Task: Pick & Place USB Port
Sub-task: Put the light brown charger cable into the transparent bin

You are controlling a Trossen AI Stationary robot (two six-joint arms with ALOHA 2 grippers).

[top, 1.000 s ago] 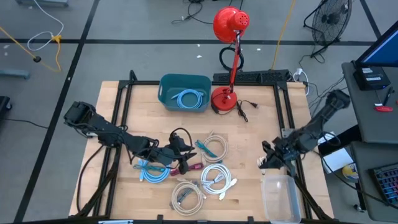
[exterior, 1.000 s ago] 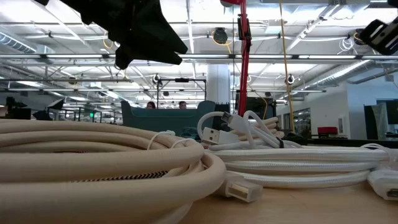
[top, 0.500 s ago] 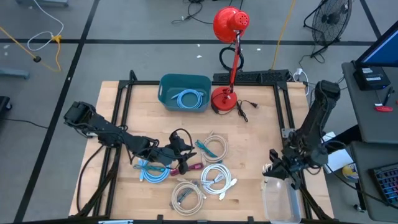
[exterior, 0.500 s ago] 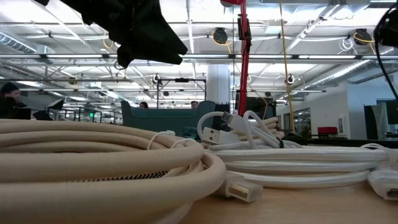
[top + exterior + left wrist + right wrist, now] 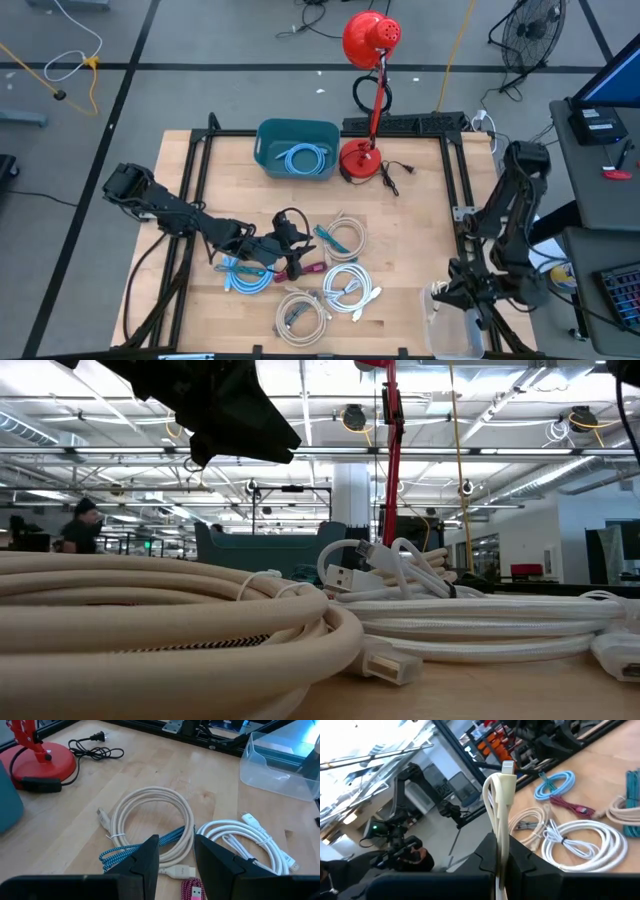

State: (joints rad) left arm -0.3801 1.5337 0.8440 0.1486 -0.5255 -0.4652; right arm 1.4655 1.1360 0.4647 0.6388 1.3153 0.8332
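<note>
A red desk lamp with a round base (image 5: 359,159) stands at the far edge of the wooden bench (image 5: 410,225), its black power cord (image 5: 98,750) lying loose beside the base. Behind it a black power strip (image 5: 405,124) runs along the edge. A black floor fan (image 5: 529,30) stands on the grey floor beyond. A person (image 5: 80,526) shows far back in the room.

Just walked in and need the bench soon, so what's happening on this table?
Cable sorting. The right gripper, jaws shut on a cream cable, is over the clear bin at the table's front right corner. The left gripper hovers with jaws open over the loose cable coils mid-table. A blue cable already lies in the teal bin.
</note>
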